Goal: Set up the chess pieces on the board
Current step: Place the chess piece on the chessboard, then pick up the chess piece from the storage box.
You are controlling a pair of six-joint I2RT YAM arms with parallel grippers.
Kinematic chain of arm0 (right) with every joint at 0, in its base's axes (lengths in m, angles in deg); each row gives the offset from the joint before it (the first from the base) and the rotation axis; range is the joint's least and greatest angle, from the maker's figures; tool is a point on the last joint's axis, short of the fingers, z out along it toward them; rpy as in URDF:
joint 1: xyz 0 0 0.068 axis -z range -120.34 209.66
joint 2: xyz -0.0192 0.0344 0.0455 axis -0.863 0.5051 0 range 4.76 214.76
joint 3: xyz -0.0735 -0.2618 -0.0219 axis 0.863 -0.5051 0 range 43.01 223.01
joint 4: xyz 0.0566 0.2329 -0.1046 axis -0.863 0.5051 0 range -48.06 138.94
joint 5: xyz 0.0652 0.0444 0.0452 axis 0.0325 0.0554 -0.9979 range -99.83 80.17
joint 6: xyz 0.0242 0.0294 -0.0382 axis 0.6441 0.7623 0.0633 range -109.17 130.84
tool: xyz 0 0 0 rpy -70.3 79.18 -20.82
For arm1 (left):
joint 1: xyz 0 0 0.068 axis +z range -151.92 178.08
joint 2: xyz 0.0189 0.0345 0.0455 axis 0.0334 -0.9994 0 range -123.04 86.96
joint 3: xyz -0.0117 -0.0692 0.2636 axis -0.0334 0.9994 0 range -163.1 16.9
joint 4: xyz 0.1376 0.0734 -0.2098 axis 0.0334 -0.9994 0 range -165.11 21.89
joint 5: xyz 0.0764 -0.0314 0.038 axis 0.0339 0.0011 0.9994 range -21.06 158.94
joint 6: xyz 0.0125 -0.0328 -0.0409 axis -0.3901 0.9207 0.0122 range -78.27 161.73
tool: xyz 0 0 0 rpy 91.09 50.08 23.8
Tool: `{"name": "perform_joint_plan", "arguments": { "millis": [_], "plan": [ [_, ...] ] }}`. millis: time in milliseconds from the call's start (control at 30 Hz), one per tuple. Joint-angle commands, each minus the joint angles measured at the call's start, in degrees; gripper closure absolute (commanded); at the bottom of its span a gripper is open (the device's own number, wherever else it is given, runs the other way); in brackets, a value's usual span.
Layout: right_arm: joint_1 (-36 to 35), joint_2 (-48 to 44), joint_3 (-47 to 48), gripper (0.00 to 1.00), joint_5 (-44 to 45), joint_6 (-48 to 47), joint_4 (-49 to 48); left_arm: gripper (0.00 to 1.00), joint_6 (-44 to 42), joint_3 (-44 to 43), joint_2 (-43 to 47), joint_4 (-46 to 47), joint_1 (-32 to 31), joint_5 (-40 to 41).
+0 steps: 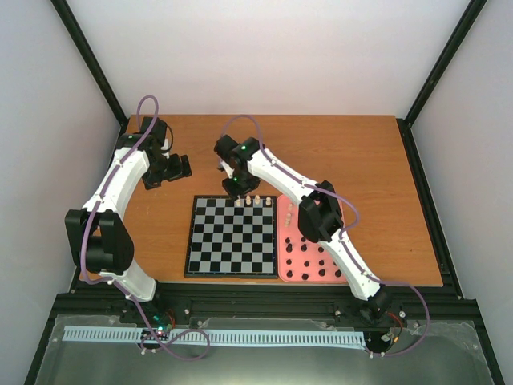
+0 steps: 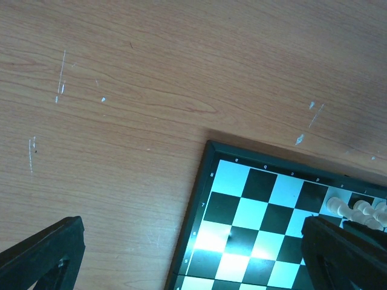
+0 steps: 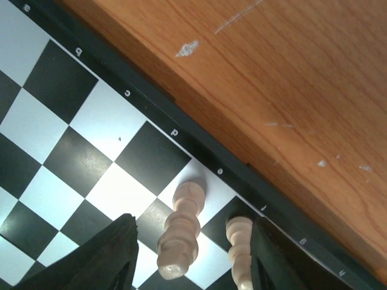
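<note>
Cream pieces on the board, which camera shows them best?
Right wrist: two cream pieces stand large and close on the board. Top external shows the row as tiny specks at the far edge; left wrist catches a few at its frame edge.

The wooden table (image 1: 361, 160) is an orange-brown slab with plain grain, and most of its far half is bare wood. The board (image 1: 232, 237) lies flat on it, a little toward 8 o'clock from the table's middle, with its edges square to the table's. A pink tray (image 1: 287, 266) lies close alongside at the board's 3 o'clock; from above it is hard to tell whether the two touch. Pale scuffs (image 3: 188, 48) mark the wood just past the board's 12 o'clock edge.
</note>
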Motion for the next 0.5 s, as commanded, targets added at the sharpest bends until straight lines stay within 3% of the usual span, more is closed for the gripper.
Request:
{"name": "perform_joint_plan", "arguments": {
  "millis": [0,300,467],
  "plan": [
    [-0.7,-4.1,1.9,0.43,1.2,-1.2,-2.3,0.00,0.6,0.1,0.9,0.8,-0.2,-0.7],
    [0.5,-9.1,1.5,0.41,5.8,0.6,-2.4,0.00,0.6,0.4,1.2,0.9,-0.2,-0.5],
    [4.6,-15.9,-5.8,0.41,8.9,3.0,-1.9,0.00,0.4,0.0,1.2,0.7,-0.2,-0.5]
  ]
}}
